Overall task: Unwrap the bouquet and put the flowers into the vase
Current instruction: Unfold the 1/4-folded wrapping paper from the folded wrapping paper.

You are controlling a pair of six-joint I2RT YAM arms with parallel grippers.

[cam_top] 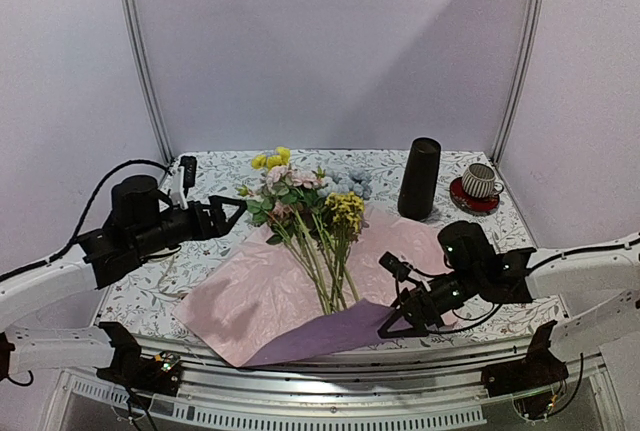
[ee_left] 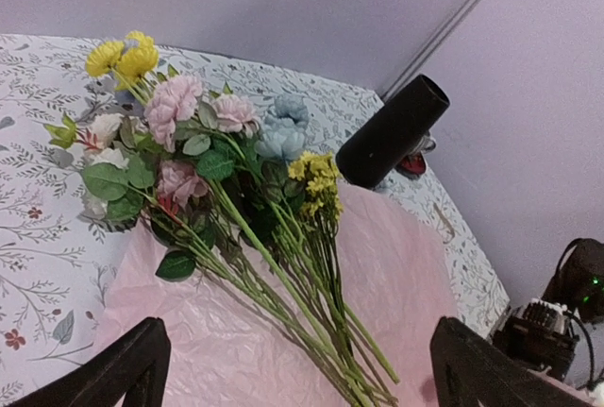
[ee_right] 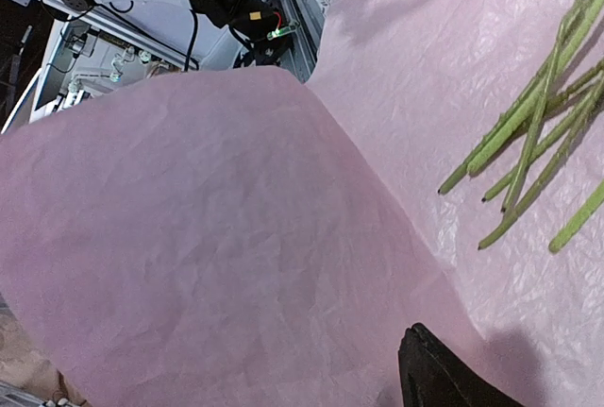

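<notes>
The flowers (cam_top: 310,221) lie loose in a fan on the spread-out pink wrapping paper (cam_top: 240,296) at mid-table, blooms toward the back wall and cut stem ends pointing at the arms. The paper's near corner reaches the table's front edge, where a flap is folded over showing its purple side. The black vase (cam_top: 419,178) stands upright behind and to the right of the blooms, clear of the paper, with a cup (cam_top: 480,181) on a red saucer (cam_top: 470,203) just beside it; bare floral tablecloth (cam_top: 150,281) lies open to the left. The left gripper (cam_top: 232,213) hovers just left of the flower heads with jaws spread wide and nothing between them. Its wrist view takes in the whole bunch and the vase. The right gripper (cam_top: 392,323) sits low at the folded flap, near the stem ends. Its wrist view shows only one dark finger (ee_right: 444,379) against raised paper, green stems (ee_right: 528,143) off to the side, so whether it pinches the paper I cannot tell.
</notes>
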